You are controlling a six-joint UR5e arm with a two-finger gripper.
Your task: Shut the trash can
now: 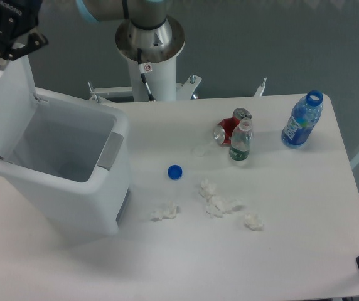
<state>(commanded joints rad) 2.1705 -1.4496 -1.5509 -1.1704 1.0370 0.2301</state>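
Bottles, tissue wads — beside trash can

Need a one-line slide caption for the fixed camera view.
Gripper at the top edge of the raised lid of the open trash can; bottles, can, tissues on table.

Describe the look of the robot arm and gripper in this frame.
The gripper is black with white lettering on its body and dark fingers. The arm shows a light blue joint cap. Its base is silver-grey, on a white pedestal with a small red sticker and a black cable.
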